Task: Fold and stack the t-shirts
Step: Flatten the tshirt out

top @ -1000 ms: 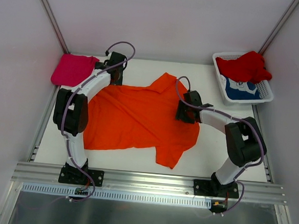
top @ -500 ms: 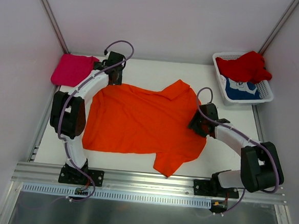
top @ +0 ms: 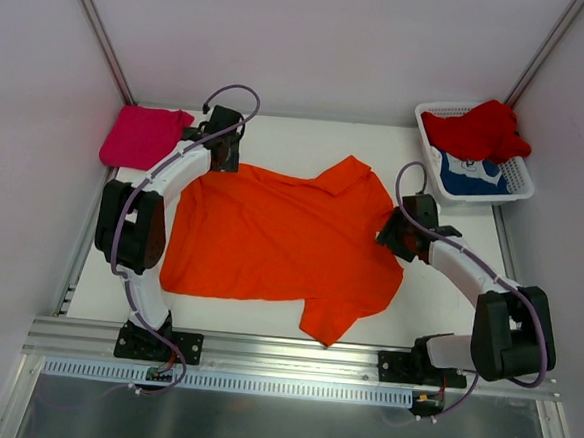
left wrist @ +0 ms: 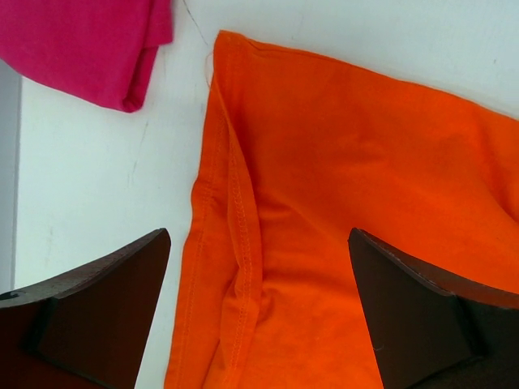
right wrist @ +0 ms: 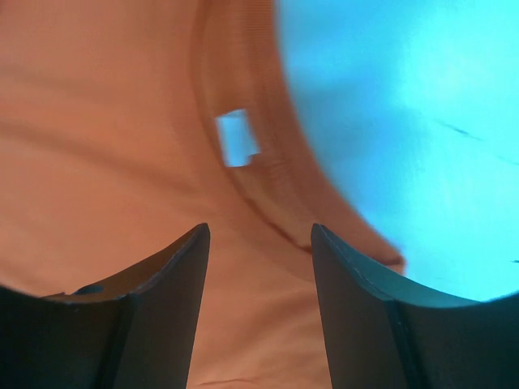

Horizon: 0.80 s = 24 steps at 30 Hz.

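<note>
The left claw (left wrist: 259, 320) is hanging with its jaws wide apart and nothing between them, right above a doubled, stitched edge at the far left corner of the orange t-shirt (top: 280, 240). The right claw (right wrist: 258, 301) is also standing with its jaws apart, low over the same shirt's right side. There the neckband (right wrist: 243, 174) and a small white tag (right wrist: 236, 138) are showing just beyond the fingertips; whether the tips are pressing on the cloth cannot be told. The orange t-shirt is lying spread out and lightly wrinkled across the middle of the worktop (top: 298, 137), one sleeve pointing to the near edge and one to the far edge. The magenta-pink t-shirt (top: 142, 136) is sitting folded at the far left corner, just beside the left claw. In the far right corner a white lattice basket (top: 516, 185) is holding the crumpled red t-shirt (top: 479, 130) above the blue t-shirt (top: 467, 178) with its white print.
</note>
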Each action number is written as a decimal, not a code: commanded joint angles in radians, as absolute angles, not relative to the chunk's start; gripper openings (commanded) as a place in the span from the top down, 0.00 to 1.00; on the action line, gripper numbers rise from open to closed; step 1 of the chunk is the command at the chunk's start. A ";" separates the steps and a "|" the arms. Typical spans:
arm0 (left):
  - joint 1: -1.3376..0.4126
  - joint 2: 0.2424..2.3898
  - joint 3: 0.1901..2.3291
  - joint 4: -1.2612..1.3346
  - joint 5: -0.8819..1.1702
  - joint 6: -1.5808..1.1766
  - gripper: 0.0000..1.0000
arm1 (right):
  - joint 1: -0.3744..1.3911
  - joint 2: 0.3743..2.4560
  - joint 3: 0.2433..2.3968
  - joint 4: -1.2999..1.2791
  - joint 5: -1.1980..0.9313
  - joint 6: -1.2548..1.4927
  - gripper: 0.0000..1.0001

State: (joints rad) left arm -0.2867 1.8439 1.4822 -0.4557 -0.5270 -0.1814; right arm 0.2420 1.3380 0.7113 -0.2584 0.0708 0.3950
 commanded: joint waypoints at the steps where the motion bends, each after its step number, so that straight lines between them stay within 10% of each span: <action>1: -0.282 1.789 1.460 -0.462 -0.470 -0.224 0.07 | 0.305 1.353 0.808 -0.293 0.060 0.307 0.43; 24: -0.394 1.922 1.460 -0.462 -0.356 -0.284 0.06 | 0.436 1.865 1.459 -0.451 -0.173 0.066 0.43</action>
State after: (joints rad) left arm -0.3794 1.9503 1.4555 -0.4572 -0.3634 -0.2638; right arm 0.4507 1.8072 1.3708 -0.4061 -0.0555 0.1177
